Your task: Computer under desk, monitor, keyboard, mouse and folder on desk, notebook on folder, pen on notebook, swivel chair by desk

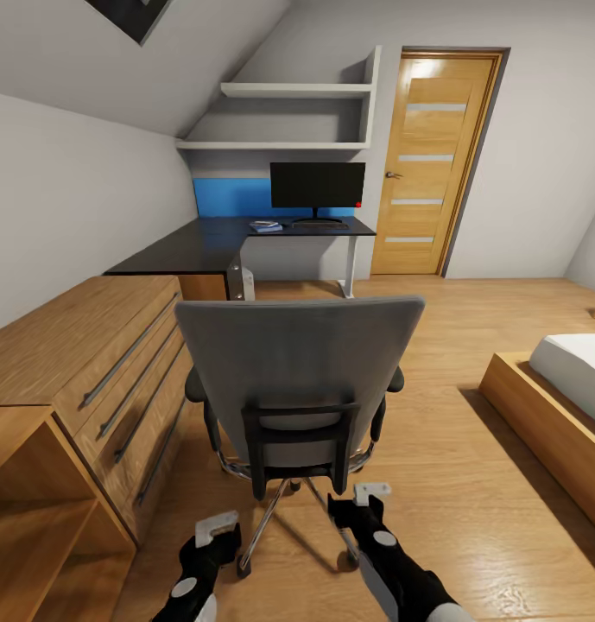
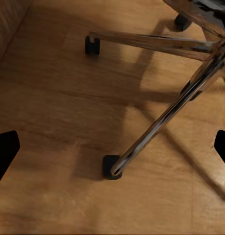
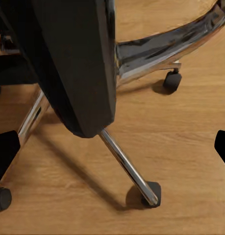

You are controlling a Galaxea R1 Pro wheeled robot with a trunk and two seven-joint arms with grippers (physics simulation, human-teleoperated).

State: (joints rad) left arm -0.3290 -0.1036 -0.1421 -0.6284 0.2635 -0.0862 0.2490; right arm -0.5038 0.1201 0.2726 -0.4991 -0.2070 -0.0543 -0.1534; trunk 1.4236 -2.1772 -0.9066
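The swivel chair (image 1: 297, 363) stands just in front of me, its grey back toward me hiding the seat. My left gripper (image 1: 218, 529) and right gripper (image 1: 368, 499) hang low behind the chair's base, both open and holding nothing. The left wrist view looks down at a chrome leg (image 2: 161, 125) and its caster (image 2: 111, 167). In the right wrist view are the black back support (image 3: 78, 63) and another chrome leg (image 3: 127, 164). Across the room the monitor (image 1: 317, 186) stands on the black desk (image 1: 193, 250). A small flat bluish thing (image 1: 265, 226) lies left of it, too small to identify.
A light wooden drawer cabinet (image 1: 98, 363) runs along the left, close to the chair. At the right is a bed (image 1: 556, 389) on a wooden frame. A wooden door (image 1: 431, 164), wall shelves (image 1: 288, 117) and a blue wall panel (image 1: 232, 197) are at the back. Open wooden floor lies between chair and desk.
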